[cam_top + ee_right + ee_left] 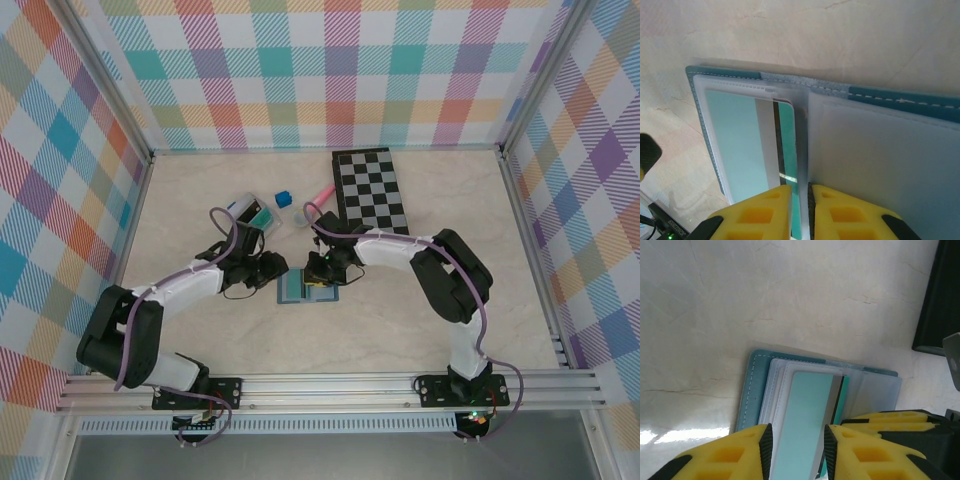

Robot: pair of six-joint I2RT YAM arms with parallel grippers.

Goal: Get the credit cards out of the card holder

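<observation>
The card holder [296, 292] lies open on the table between my two grippers, with a teal-blue cover [746, 390] and clear sleeves inside. A light teal credit card [807, 410] sits in the top sleeve, and a green card's edge [844, 395] shows beside it. My left gripper [797, 440] hangs over that card, jaws apart on either side of it; in the top view the left gripper [277, 270] is at the holder's left edge. My right gripper [800, 192] is slightly open over a clear sleeve page of the holder [900, 97], beside the teal card [732, 135].
A black-and-white chessboard [370, 188] lies at the back right. Near the back stand a pink item [320, 192], a small blue block [284, 199] and a clear case [255, 212]. Checked walls ring the table.
</observation>
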